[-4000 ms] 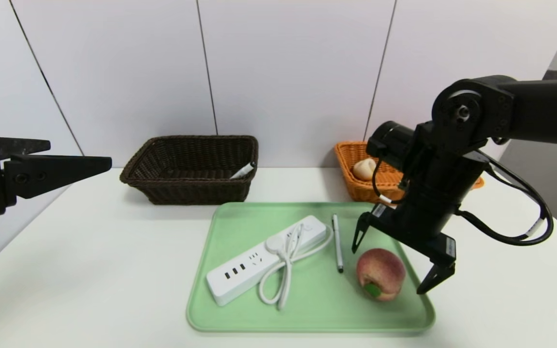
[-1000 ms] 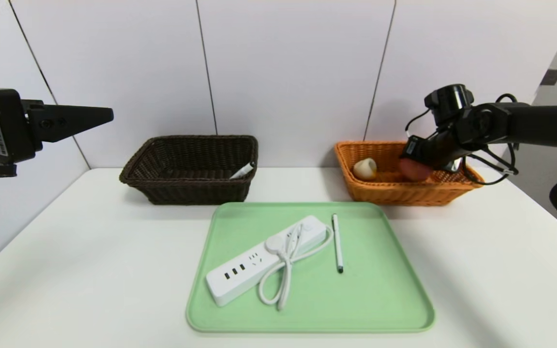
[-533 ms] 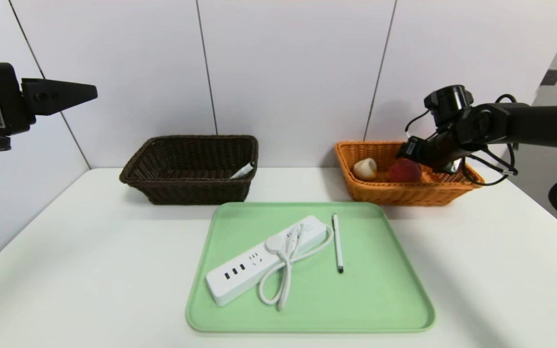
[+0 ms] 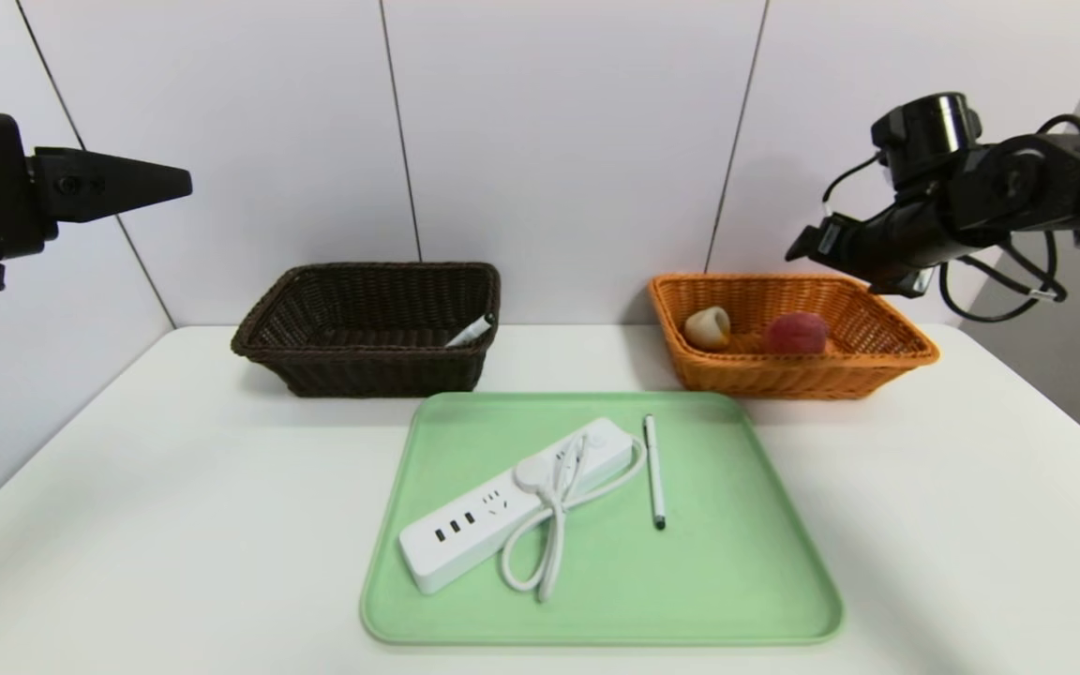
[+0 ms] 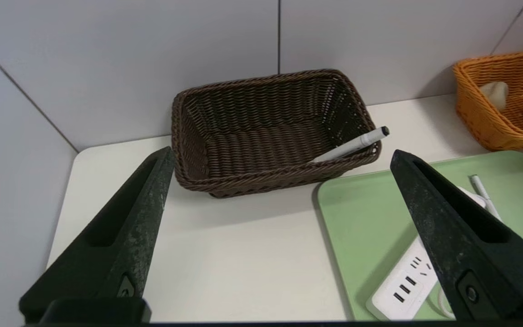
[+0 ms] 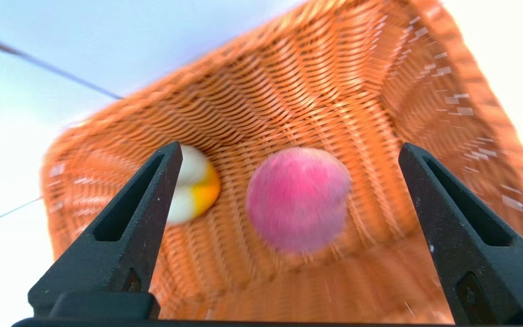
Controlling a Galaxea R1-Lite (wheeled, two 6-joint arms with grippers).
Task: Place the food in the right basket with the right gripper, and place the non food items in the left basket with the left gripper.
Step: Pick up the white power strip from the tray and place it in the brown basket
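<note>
Right end effector hangs wide open and empty above the orange-tan wicker basket, where the pink-red peach and cream bun lie sorted as food.

Pink-red peach between the black fingers; cream bun with orange-yellow top beside one finger. Orange-tan woven basket. Dark brown woven basket holding a white, black-tipped marker. Pale green tray bearing white power strip and white pen.
</note>
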